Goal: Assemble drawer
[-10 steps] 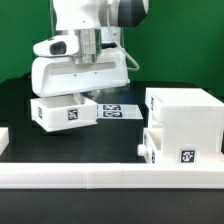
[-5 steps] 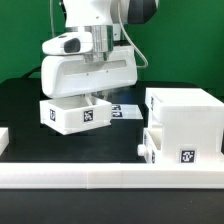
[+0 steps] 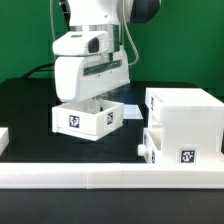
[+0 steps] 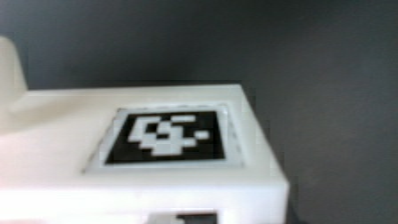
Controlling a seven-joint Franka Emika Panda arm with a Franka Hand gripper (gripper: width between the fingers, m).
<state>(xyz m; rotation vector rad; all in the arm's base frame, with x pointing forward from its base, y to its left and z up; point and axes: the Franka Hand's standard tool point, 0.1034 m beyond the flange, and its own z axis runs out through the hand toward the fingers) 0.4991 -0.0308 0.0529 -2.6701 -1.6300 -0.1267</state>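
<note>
My gripper (image 3: 97, 98) is shut on a small white tray (image 3: 88, 119), gripping its back wall. The fingertips are hidden inside the tray. The tray hangs just above the black table, with a tag on its front face. In the wrist view the tray (image 4: 107, 185) fills the near part, with one tag (image 4: 167, 135) facing the camera. The large white cube-like housing (image 3: 185, 112) stands at the exterior view's right, a short gap from the held tray. A second tray (image 3: 172, 148) with a small knob (image 3: 143, 149) sits against the housing's lower front.
A long low white border bar (image 3: 100, 178) runs along the front, and another short piece (image 3: 3, 138) is at the exterior view's left. The marker board (image 3: 133, 105) lies on the black table (image 3: 25, 110) behind the held tray, mostly covered.
My gripper has carried the small tray towards the exterior view's right, closer to the housing, and turned it a little. The housing and second tray have not moved.
</note>
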